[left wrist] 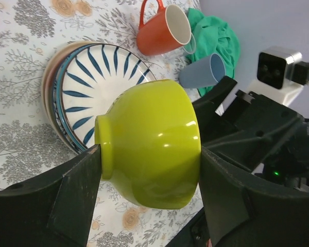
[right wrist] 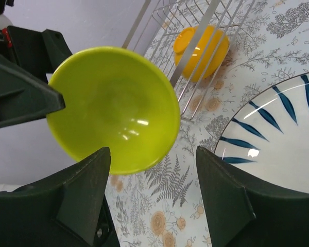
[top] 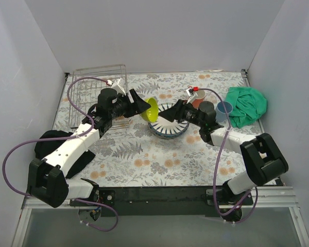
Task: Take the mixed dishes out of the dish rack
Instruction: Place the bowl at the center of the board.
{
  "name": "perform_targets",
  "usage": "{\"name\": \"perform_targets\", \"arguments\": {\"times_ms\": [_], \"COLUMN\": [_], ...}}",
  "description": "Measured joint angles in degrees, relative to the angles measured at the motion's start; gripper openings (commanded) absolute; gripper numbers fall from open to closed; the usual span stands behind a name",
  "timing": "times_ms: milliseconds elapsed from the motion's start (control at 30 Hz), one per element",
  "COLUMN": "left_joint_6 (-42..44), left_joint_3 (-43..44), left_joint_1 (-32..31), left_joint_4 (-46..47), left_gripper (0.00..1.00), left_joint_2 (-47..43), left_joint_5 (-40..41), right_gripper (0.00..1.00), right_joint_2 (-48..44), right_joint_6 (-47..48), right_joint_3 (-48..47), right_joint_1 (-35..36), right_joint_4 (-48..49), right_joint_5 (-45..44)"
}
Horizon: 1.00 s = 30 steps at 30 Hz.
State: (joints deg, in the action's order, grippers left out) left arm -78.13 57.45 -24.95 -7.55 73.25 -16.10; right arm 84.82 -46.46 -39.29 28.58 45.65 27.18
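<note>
**While the green bowl hangs between my two grippers**

Because my left gripper (top: 144,106) clamps the lime-green bowl (left wrist: 149,141) only from foot to rim, on glossy curved glaze, I judge a slip to be the main danger. The bowl lies on its side in mid-air at the centre of the top view. It is to the right of the dish rack (top: 92,87), with the striped plate (top: 167,128) and its stack just below and to its right. If it twisted out, it would likely strike that stack. A second risk is my right gripper (top: 165,113) nudging the rim before it has a hold of its own, which could lever the bowl loose.

My left fingers (left wrist: 77,190) are pressed in on the bowl, one at the foot ring, the other at the rim. My right gripper is spread wide and empty. It faces the bowl's open mouth from close by and touches nothing that I can see.

In the right wrist view, an orange-yellow bowl (right wrist: 201,51) sits in the rack at the upper middle, so unloading is unfinished. Further right on the table stand the orange mug (top: 198,100) and light-blue cup (top: 224,109), beside the green cloth (top: 247,105).
</note>
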Motion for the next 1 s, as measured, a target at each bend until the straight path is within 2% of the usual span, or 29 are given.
{"name": "perform_targets", "arguments": {"times_ms": [67, 167, 233, 267, 300, 367, 400, 500, 533, 800, 1000], "left_joint_6": [-0.83, -2.08, -2.75, -2.99, -3.19, -3.41, -3.5, -2.67, -2.34, 2.89, 11.69], "left_joint_3": [-0.59, -1.38, -1.81, -1.99, -2.19, -2.69, -2.8, -3.52, -3.65, -3.48, -0.61], "left_joint_1": [-0.17, -0.42, -0.5, -0.55, -0.63, -0.68, -0.7, -0.74, -0.94, -1.51, -2.99], "left_joint_4": [0.9, 2.73, 3.43, 3.76, 4.2, 5.09, 5.38, 5.92, 5.9, 2.97, -3.63], "left_gripper": [0.23, 0.23, 0.22, 0.22, 0.22, 0.23, 0.25, 0.39, 0.5, 0.98, 0.98], "left_joint_2": [-0.02, -0.04, -0.15, -0.2, -0.28, -0.59, -0.87, -1.88, -2.14, -4.13, -5.44], "left_joint_5": [-1.05, -2.6, -3.48, -3.87, -4.17, -4.74, -4.96, -5.22, -4.94, -2.16, 4.31], "right_gripper": [0.72, 0.65, 0.54, 0.47, 0.32, 0.14, 0.02, 0.01, 0.01, 0.01, 0.01], "right_joint_2": [2.32, 5.75, 7.69, 8.48, 9.03, 9.62, 9.77, 9.94, 9.94, 5.92, -4.31], "right_joint_6": [-1.27, -2.86, -3.63, -4.0, -4.42, -4.52, -4.79, -5.66, -5.51, -2.32, 6.03], "right_joint_3": [-1.14, -3.13, -4.31, -4.61, -4.81, -4.87, -4.87, -4.87, -4.87, -3.48, -2.86], "right_joint_1": [0.22, 0.79, 1.25, 1.49, 1.64, 1.86, 1.88, 1.64, 1.68, 1.81, 1.55], "right_joint_4": [1.81, 3.89, 5.16, 5.79, 6.05, 6.51, 6.51, 6.99, 6.99, 2.6, -12.76], "right_joint_5": [0.09, 0.28, 0.46, 0.55, 0.7, 0.98, 0.7, 0.39, 0.44, -0.68, -5.81]}}
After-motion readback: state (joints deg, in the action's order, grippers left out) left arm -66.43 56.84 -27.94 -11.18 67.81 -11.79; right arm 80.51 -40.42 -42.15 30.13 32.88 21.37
